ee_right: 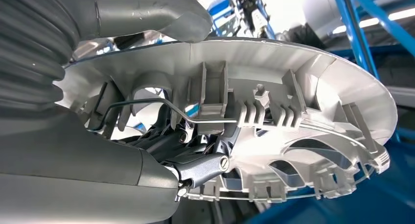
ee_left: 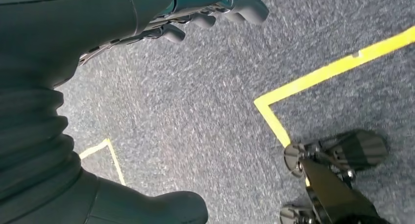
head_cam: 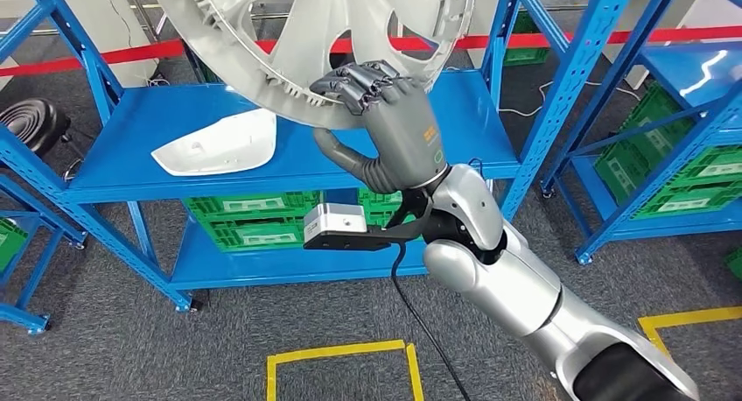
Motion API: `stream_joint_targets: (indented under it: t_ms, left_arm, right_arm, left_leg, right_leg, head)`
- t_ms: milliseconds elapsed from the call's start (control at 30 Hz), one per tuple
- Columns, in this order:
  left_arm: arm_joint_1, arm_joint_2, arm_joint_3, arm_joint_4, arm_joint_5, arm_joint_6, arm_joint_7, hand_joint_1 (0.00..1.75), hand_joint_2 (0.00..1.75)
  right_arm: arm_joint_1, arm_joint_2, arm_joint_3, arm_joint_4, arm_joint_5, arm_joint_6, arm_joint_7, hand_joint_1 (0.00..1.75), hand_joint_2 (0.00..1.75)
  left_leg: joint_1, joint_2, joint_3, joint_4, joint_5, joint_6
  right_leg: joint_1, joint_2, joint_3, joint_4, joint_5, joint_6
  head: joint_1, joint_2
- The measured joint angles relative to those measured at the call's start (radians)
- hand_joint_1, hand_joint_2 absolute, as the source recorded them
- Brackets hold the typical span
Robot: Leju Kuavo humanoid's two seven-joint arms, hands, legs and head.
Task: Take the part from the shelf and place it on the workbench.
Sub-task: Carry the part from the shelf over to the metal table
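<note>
Blue shelf (head_cam: pixel 289 169), grey floor. Right hand (head_cam: pixel 385 121) raised at arm's reach, fingers (head_cam: pixel 354 84) clamped over rim of hubcap (head_cam: pixel 289 33), tilted above shelf. Left hand (ee_left: pixel 73 48) hangs, fingers loosely curled, empty.

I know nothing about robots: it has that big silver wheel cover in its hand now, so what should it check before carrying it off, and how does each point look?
1. Grip: right hand grips the wheel cover at its rim, fingers over the edge, thumb beneath. Ok.
2. Cover lifted off the blue shelf: seems raised, but contact cannot be told.
3. Clearance from the shelf's blue upright: close by. Cannot tell.
4. White part lies apart on the shelf. Ok.
5. Left hand holds nothing, hanging over the floor. Ok.
6. Workbench location: cannot tell.
</note>
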Motion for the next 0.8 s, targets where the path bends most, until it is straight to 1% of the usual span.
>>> stream_joint_targets:
  t_ms: [33,67,100,133,167,200,233,267,300,333,367,400,433,467,500,533,567,600,633,667,700,733,767,800]
  left_arm:
    - [0.0,0.0,0.001,0.0,-0.001,-0.001,0.0,0.0,1.75]
    - [0.0,-0.001,0.001,0.0,-0.003,-0.002,-0.001,0.0,1.75]
    - [0.0,-0.001,0.001,0.001,-0.004,-0.003,-0.002,0.0,1.75]
    - [0.0,-0.001,0.001,0.001,-0.005,-0.002,-0.002,0.0,1.75]
    - [0.0,0.0,0.002,0.001,-0.006,-0.003,-0.003,0.0,1.75]
    - [0.0,0.0,0.002,0.0,-0.006,-0.003,-0.003,0.0,1.75]
    - [-0.001,0.0,0.002,0.0,-0.007,-0.004,-0.003,0.0,1.75]
    - [-0.002,0.0,0.002,0.0,-0.007,-0.005,-0.003,0.0,1.75]
    - [-0.004,0.0,0.002,-0.001,-0.007,-0.006,-0.003,0.0,1.75]
    - [-0.005,0.0,0.002,-0.001,-0.007,-0.006,-0.003,0.0,1.75]
    - [-0.007,0.0,0.002,-0.002,-0.007,-0.007,-0.003,0.0,1.75]
    - [-0.007,0.0,0.003,-0.002,-0.007,-0.007,-0.002,0.0,1.75]
    - [-0.006,0.0,0.003,-0.002,-0.007,-0.007,-0.002,0.0,1.75]
    - [-0.006,0.0,0.004,-0.002,-0.007,-0.008,-0.002,0.0,1.75]
    - [-0.005,0.0,0.004,-0.002,-0.008,-0.008,-0.002,0.0,1.75]
    - [-0.005,0.0,0.005,-0.002,-0.008,-0.008,-0.001,0.0,1.75]
    - [-0.006,0.0,0.006,-0.002,-0.009,-0.008,-0.001,0.0,1.75]
    - [-0.006,0.0,0.008,-0.002,-0.01,-0.008,0.0,0.0,1.75]
    - [-0.006,0.0,0.009,-0.003,-0.012,-0.008,0.0,0.0,1.75]
    - [-0.006,0.0,0.01,-0.003,-0.012,-0.008,0.0,0.0,1.75]
    - [-0.006,0.0,0.01,-0.003,-0.013,-0.008,0.0,0.0,1.75]
    - [-0.007,0.0,0.011,-0.003,-0.013,-0.008,0.0,0.0,1.75]
    - [-0.007,0.0,0.011,-0.003,-0.014,-0.008,0.0,0.0,1.75]
    - [-0.007,-0.001,0.011,-0.003,-0.014,-0.008,0.001,0.0,1.75]
  right_arm:
    - [0.002,0.0,0.0,0.0,0.007,-0.002,0.003,1.75,1.75]
    - [0.004,0.0,0.0,0.0,0.013,-0.004,0.005,1.75,1.75]
    - [0.008,0.0,0.0,0.0,0.019,-0.007,0.007,1.75,1.75]
    - [0.014,0.0,0.0,0.0,0.024,-0.008,0.01,1.75,1.75]
    - [0.021,0.0,0.0,0.0,0.03,-0.009,0.011,1.75,1.75]
    - [0.028,0.0,-0.001,0.0,0.035,-0.009,0.011,1.75,1.75]
    - [0.034,0.0,-0.001,0.0,0.039,-0.009,0.012,1.75,1.75]
    - [0.038,0.0,-0.002,0.0,0.043,-0.009,0.012,1.75,1.75]
    - [0.041,0.0,-0.004,0.0,0.046,-0.009,0.012,1.75,1.75]
    - [0.044,0.0,-0.005,0.0,0.05,-0.009,0.012,1.75,1.75]
    - [0.047,0.0,-0.006,0.0,0.054,-0.009,0.011,1.75,1.75]
    - [0.05,0.0,-0.007,0.0,0.059,-0.009,0.011,1.75,1.75]
    - [0.053,0.0,-0.008,0.0,0.064,-0.009,0.01,1.75,1.75]
    - [0.057,0.0,-0.009,0.0,0.069,-0.01,0.007,1.75,1.75]
    - [0.061,0.0,-0.01,0.0,0.073,-0.011,0.005,1.75,1.75]
    - [0.063,0.0,-0.012,0.0,0.077,-0.012,0.002,1.75,1.75]
    - [0.065,0.0,-0.012,0.0,0.078,-0.012,-0.001,1.75,1.75]
    - [0.066,0.0,-0.012,0.001,0.079,-0.012,-0.002,1.75,1.75]
    - [0.067,0.0,-0.012,0.002,0.079,-0.012,-0.003,1.75,1.75]
    - [0.068,0.0,-0.012,0.003,0.079,-0.012,-0.004,1.75,1.75]
    - [0.069,0.0,-0.012,0.005,0.079,-0.012,-0.004,1.75,1.75]
    - [0.07,0.001,-0.012,0.007,0.079,-0.011,-0.004,1.75,1.75]
    - [0.07,0.002,-0.013,0.008,0.079,-0.011,-0.005,1.75,1.75]
    - [0.069,0.005,-0.014,0.009,0.079,-0.01,-0.004,1.75,1.75]
  left_leg:
    - [0.001,-0.001,-0.012,0.031,-0.036,-0.005]
    - [0.003,-0.001,-0.028,0.082,-0.085,-0.01]
    - [0.005,-0.001,-0.045,0.147,-0.132,-0.015]
    - [0.006,-0.001,-0.058,0.21,-0.162,-0.019]
    - [0.006,-0.001,-0.059,0.254,-0.169,-0.022]
    - [0.007,-0.001,-0.044,0.267,-0.155,-0.024]
    - [0.008,-0.001,-0.012,0.243,-0.128,-0.024]
    - [0.009,-0.001,0.035,0.188,-0.108,-0.024]
    - [0.008,-0.003,0.09,0.115,-0.107,-0.023]
    - [0.006,-0.005,0.132,0.054,-0.114,-0.016]
    - [0.004,-0.008,0.157,0.01,-0.127,-0.009]
    - [0.0,-0.01,0.163,-0.011,-0.135,0.001]
    - [-0.002,-0.011,0.155,-0.014,-0.128,0.012]
    - [-0.001,-0.008,0.149,-0.017,-0.12,0.022]
    - [-0.001,-0.006,0.142,-0.018,-0.108,0.032]
    - [0.001,-0.003,0.131,-0.02,-0.095,0.04]
    - [0.002,0.0,0.118,-0.021,-0.082,0.046]
    - [0.001,0.001,0.101,-0.021,-0.068,0.05]
    - [0.0,0.001,0.083,-0.019,-0.054,0.051]
    - [-0.001,0.002,0.065,-0.018,-0.041,0.052]
    - [-0.002,0.002,0.046,-0.016,-0.028,0.051]
    - [-0.002,0.002,0.028,-0.014,-0.016,0.05]
    - [-0.003,0.002,0.011,-0.011,-0.003,0.048]
    - [-0.003,0.002,-0.003,-0.009,0.008,0.045]
  right_leg:
    - [-0.003,-0.001,-0.009,-0.003,0.013,-0.007]
    - [-0.004,-0.002,-0.021,-0.003,0.024,-0.011]
    - [-0.003,-0.002,-0.035,-0.003,0.035,-0.013]
    - [-0.003,-0.002,-0.05,-0.002,0.047,-0.013]
    - [-0.003,-0.002,-0.066,0.0,0.059,-0.012]
    - [-0.003,-0.002,-0.082,0.001,0.07,-0.009]
    - [-0.004,-0.001,-0.098,0.004,0.081,-0.006]
    - [-0.005,-0.001,-0.113,0.008,0.091,-0.002]
    - [-0.005,-0.001,-0.126,0.012,0.1,0.004]
    - [-0.004,-0.001,-0.134,0.014,0.108,0.01]
    - [-0.003,-0.001,-0.14,0.015,0.118,0.016]
    - [-0.003,-0.001,-0.143,0.012,0.128,0.022]
    - [-0.004,-0.001,-0.143,0.008,0.138,0.029]
    - [-0.006,-0.001,-0.147,0.008,0.141,0.035]
    - [-0.008,0.0,-0.154,0.018,0.126,0.041]
    - [-0.009,0.001,-0.165,0.047,0.09,0.046]
    - [-0.01,0.001,-0.181,0.096,0.038,0.049]
    - [-0.009,0.001,-0.198,0.162,-0.016,0.051]
    - [-0.009,0.001,-0.21,0.229,-0.057,0.053]
    - [-0.009,0.001,-0.214,0.28,-0.074,0.053]
    - [-0.008,0.001,-0.203,0.305,-0.069,0.052]
    - [-0.007,0.001,-0.175,0.294,-0.046,0.049]
    - [-0.006,0.001,-0.128,0.249,-0.021,0.044]
    - [-0.003,0.001,-0.071,0.181,-0.014,0.038]
  head:
    - [-0.002,0.0]
    - [-0.003,0.0]
    - [-0.004,0.0]
    - [-0.005,0.0]
    - [-0.005,0.0]
    - [-0.005,0.0]
    - [-0.005,0.0]
    - [-0.005,0.0]
    - [-0.006,0.0]
    - [-0.005,0.0]
    - [-0.005,0.0]
    - [-0.004,0.0]
    - [-0.004,0.0]
    - [-0.004,0.0]
    - [-0.004,0.0]
    - [-0.003,0.0]
    - [-0.003,0.0]
    - [-0.002,0.0]
    - [-0.002,0.0]
    - [-0.002,0.0]
    - [-0.002,0.0]
    - [-0.002,0.0]
    - [-0.002,0.0]
    - [-0.002,0.0]
